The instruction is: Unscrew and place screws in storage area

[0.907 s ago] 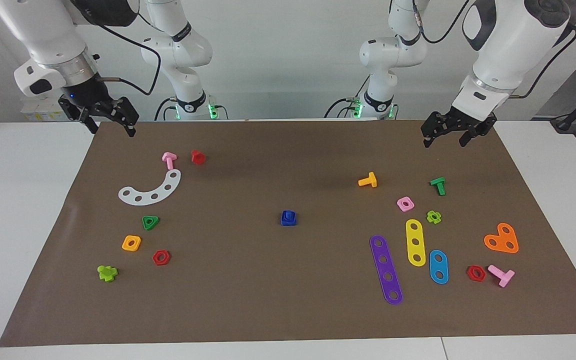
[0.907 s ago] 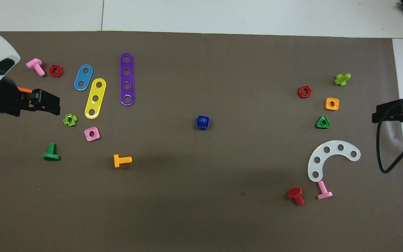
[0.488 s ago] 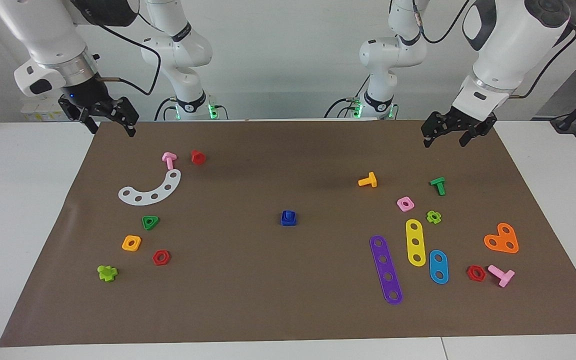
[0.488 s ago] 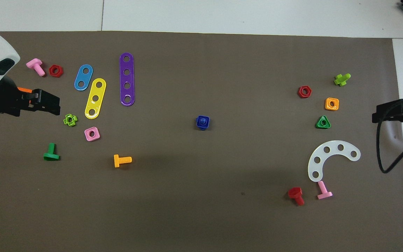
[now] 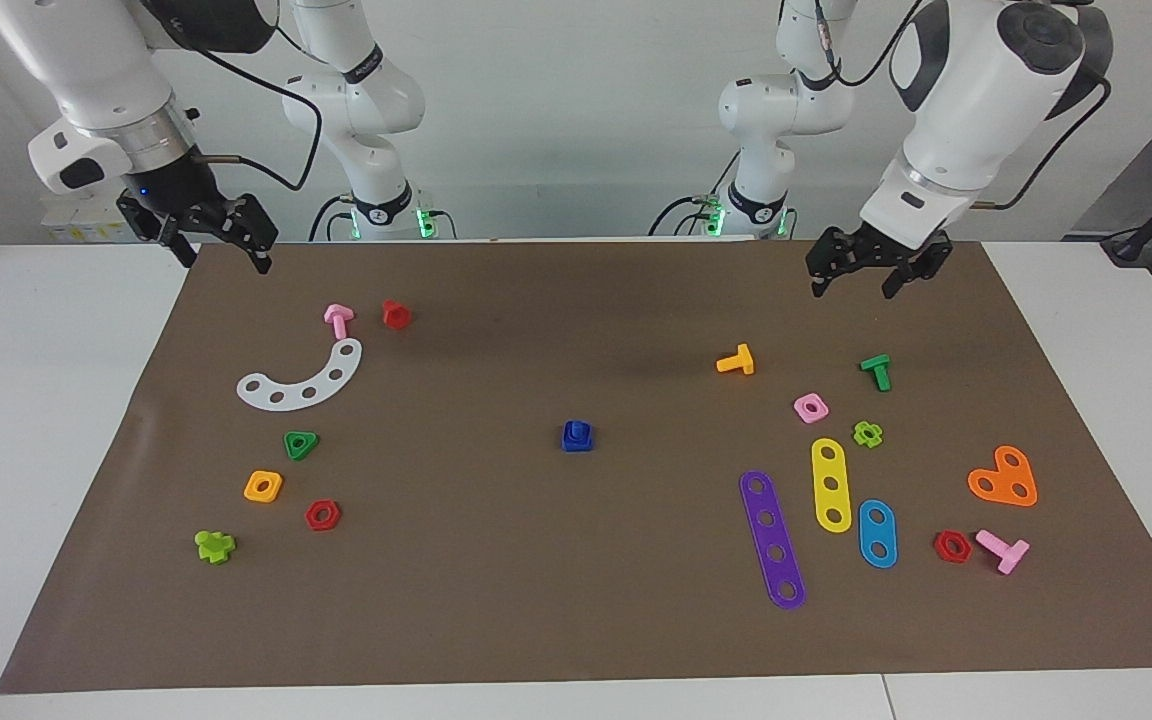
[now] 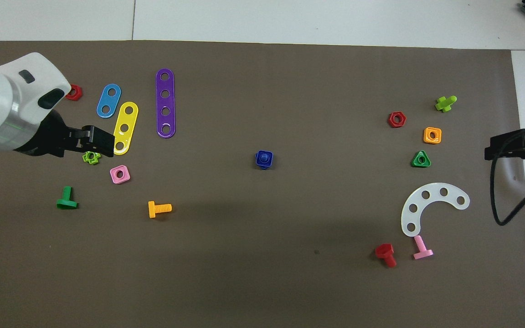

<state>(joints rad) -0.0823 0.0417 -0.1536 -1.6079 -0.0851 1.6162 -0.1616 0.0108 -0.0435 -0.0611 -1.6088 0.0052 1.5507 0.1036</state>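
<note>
The dark-blue screws (image 5: 577,436), a bolt threaded into its square nut (image 6: 264,159), stand alone in the middle of the brown mat, the storage area (image 5: 536,580) (image 6: 262,91). My left gripper (image 5: 851,286) (image 6: 103,145) hangs open and empty, raised over the mat at the left arm's end, above the area of the green bolt and lime nut. Also open and empty, my right gripper (image 5: 226,258) (image 6: 490,150) waits raised over the mat's edge at the right arm's end. Neither gripper touches the screws.
At the left arm's end lie an orange bolt (image 5: 736,361), green bolt (image 5: 876,371), pink nut (image 5: 810,407), lime nut (image 5: 868,434) and purple strip (image 5: 772,539). At the right arm's end lie a white arc (image 5: 301,379), pink bolt (image 5: 338,320) and red bolt (image 5: 396,314).
My left arm has swung toward the middle of the table, its gripper still open. The right arm and all the parts have stayed put.
</note>
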